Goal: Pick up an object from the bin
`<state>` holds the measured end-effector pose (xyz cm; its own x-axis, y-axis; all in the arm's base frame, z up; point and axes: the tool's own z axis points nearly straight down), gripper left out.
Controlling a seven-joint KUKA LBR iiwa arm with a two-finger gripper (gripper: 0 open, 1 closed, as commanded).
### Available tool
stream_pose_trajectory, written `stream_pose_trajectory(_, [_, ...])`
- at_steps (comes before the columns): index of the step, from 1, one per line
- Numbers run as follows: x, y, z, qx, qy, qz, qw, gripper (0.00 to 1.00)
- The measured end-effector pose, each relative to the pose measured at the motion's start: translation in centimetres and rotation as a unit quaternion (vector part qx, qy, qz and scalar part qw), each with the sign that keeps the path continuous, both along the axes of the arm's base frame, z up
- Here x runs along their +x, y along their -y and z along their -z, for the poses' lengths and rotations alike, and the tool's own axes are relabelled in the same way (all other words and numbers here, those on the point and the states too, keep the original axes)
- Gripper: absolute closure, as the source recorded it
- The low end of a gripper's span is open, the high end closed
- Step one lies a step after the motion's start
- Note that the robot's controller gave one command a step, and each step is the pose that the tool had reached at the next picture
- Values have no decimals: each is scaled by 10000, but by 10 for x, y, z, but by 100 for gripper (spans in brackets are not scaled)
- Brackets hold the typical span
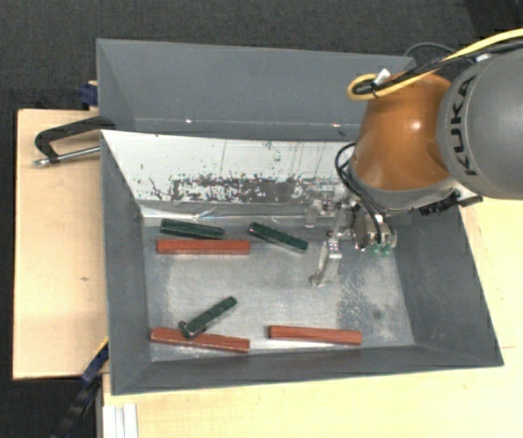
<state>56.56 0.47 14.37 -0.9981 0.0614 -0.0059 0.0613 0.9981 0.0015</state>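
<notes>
Gripper: the gripper (323, 270) is hanging low inside the bin (243, 85), right of centre and near the back wall; whether it is apart or together, I cannot tell.
Touching: its metal tip is pointing down at bare floor, with a tilted green bar (279, 237) lying just beside it on the left; contact cannot be told.
Arm: the arm (507, 126) is reaching in from the right, with a rounded orange cover (398, 144) sitting above the gripper.
Bin: grey metal, sloping walls, flat floor; the back wall is looking scratched and speckled.
Back row: a back green bar (193, 231) is lying flat along the wall, and a back red bar (203, 245) is lying just in front of it, parallel.
Front row: a front green bar (208, 316) is lying aslant with its lower end touching a left red bar (199, 339); a right red bar (315, 335) is lying apart from them, along the front wall.
Shapes: all six are looking long, thin and straight; the red ones matt brown-red, the green ones dark.
</notes>
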Motion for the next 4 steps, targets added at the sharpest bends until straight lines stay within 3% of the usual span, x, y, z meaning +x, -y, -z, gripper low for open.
stream_pose_trajectory(1, [-7, -8, 65, 3, -8, -168, 9999, 0])
stream_pose_trajectory(2, [26, -42, 73, -9, -12, -4, 10000, 0])
stream_pose_trajectory(3, [44, -68, 70, 11, 11, 174, 9998, 0])
stream_pose_trajectory(4, [39, -103, 68, 17, 33, 374, 9993, 100])
